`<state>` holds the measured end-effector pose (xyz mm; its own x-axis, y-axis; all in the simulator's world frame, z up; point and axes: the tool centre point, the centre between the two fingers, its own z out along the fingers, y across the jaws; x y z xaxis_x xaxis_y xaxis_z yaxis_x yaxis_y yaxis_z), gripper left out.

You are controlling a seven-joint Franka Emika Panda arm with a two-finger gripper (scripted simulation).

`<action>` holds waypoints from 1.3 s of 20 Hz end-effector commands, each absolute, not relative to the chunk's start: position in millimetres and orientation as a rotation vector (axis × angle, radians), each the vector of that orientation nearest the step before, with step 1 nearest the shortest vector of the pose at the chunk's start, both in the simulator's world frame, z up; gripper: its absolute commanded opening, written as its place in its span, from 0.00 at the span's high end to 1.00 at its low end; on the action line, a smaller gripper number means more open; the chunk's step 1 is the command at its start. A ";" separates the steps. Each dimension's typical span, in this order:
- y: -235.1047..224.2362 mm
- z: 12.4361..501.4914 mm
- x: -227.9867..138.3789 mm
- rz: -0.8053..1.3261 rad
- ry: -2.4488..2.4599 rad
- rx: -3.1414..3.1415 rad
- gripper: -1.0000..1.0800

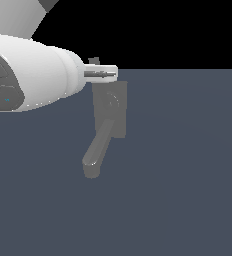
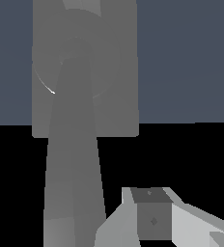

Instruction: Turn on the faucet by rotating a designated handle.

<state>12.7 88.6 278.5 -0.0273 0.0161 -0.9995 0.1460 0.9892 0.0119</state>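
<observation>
Hovering at the faucet's [image 1: 109, 112] far top edge, the claw [image 1: 102, 73] (grip state unclear) has yet to visibly turn the handle

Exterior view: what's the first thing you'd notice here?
The big white robot arm fills the upper part of the exterior view's left. Its gripper pokes out just above the grey faucet, whose thick handle slants down toward the dark floor.
</observation>
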 end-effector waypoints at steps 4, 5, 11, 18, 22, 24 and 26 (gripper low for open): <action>58.9 292.3 11.7 -0.114 1.578 0.140 1.00; 55.2 293.9 11.3 -0.114 1.577 0.140 1.00; 32.5 303.6 8.9 -0.113 1.568 0.140 1.00; 25.8 282.1 1.6 -0.106 1.601 0.130 1.00; 7.9 282.6 0.5 -0.108 1.591 0.133 1.00; -0.9 282.9 0.0 -0.109 1.586 0.134 1.00; -9.7 283.1 -0.5 -0.110 1.581 0.136 1.00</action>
